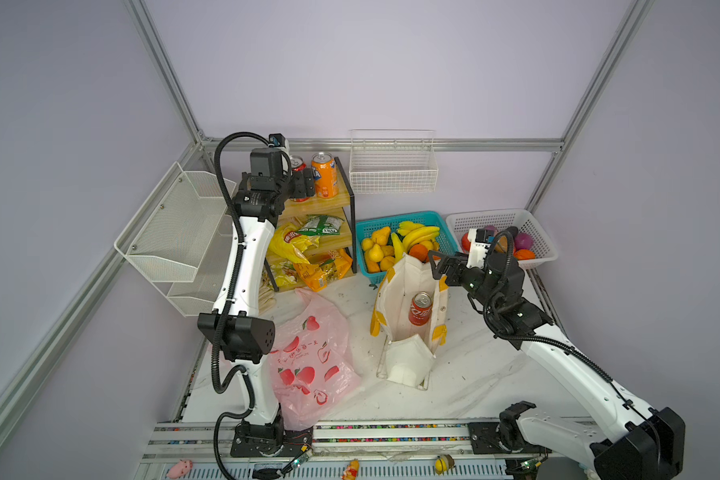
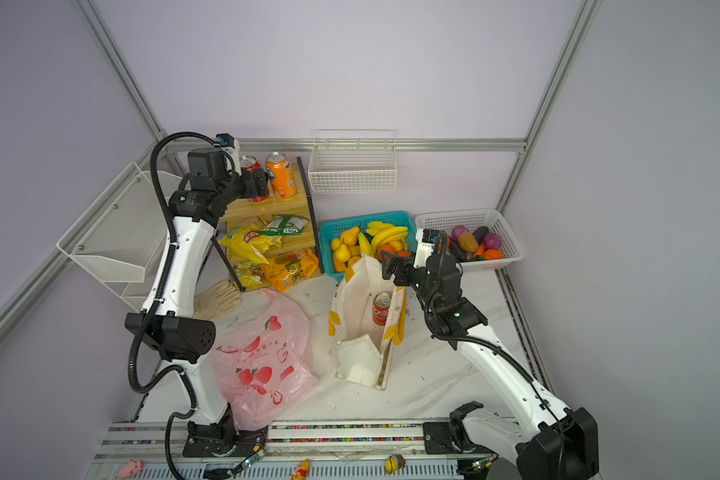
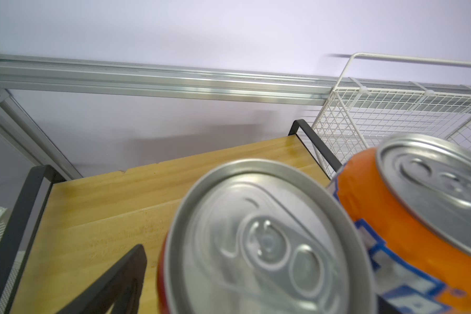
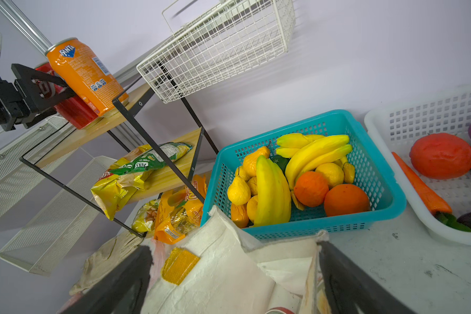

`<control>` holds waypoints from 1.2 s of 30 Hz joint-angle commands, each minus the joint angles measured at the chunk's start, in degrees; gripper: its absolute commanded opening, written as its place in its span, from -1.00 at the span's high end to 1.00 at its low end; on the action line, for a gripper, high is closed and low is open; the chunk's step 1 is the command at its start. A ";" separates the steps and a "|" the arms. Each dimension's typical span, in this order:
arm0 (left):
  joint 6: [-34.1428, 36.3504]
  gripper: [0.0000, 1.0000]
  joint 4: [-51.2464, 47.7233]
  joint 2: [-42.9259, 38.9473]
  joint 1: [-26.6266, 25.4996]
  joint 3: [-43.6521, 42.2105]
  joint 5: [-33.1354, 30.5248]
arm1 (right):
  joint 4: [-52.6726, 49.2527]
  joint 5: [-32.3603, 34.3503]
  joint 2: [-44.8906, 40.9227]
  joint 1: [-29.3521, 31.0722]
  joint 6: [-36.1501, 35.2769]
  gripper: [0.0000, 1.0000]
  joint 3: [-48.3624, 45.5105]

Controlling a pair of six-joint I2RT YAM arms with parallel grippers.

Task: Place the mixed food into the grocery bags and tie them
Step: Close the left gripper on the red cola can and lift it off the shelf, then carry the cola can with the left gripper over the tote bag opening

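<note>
Your left end effector (image 1: 306, 185) straddles the red cola can (image 3: 256, 239) on the top shelf (image 3: 93, 217), jaws apart, for a pinch; the right end effector (image 1: 438, 266), equally apart, brackets the canvas tote (image 1: 395, 286), likely propping it.

You've got the orange can (image 3: 392, 214) tight beside the red can (image 3: 256, 244); the far half of the top board (image 3: 93, 217) lies bare, room to pass.

cola can (image 3: 256, 244): glossy metal | shelf (image 3: 106, 212): matt wood | tote (image 1: 393, 289): rough cloth | pink bag (image 1: 308, 361): translucent plastic

High twin overviews; wrist close-ups toward shelf (image 3: 98, 217)
</note>
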 commanded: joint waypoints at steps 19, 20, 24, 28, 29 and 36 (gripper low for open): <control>5.93 -0.26 11.81 0.64 0.69 1.38 0.49 | -0.61 0.32 -0.50 -0.01 0.31 -0.95 -3.54; 5.52 -0.21 12.27 -0.03 0.69 0.68 0.10 | -0.78 0.45 -0.56 0.03 0.28 -0.95 -3.48; 4.04 -0.03 13.76 -4.13 0.69 -2.92 -3.12 | -1.95 0.94 -0.72 0.01 0.34 -0.95 -2.55; 1.84 -0.01 15.90 -10.57 0.52 -8.72 -4.92 | -3.32 1.87 -1.26 -0.01 0.22 -0.95 -1.34; 1.04 -0.01 16.92 -12.92 0.30 -11.06 -4.76 | -3.61 2.27 -1.44 -0.01 0.01 -0.95 -1.17; -1.97 0.00 25.81 -29.92 -6.09 -30.37 -3.73 | -6.15 4.39 0.57 -0.01 -3.39 -0.95 1.81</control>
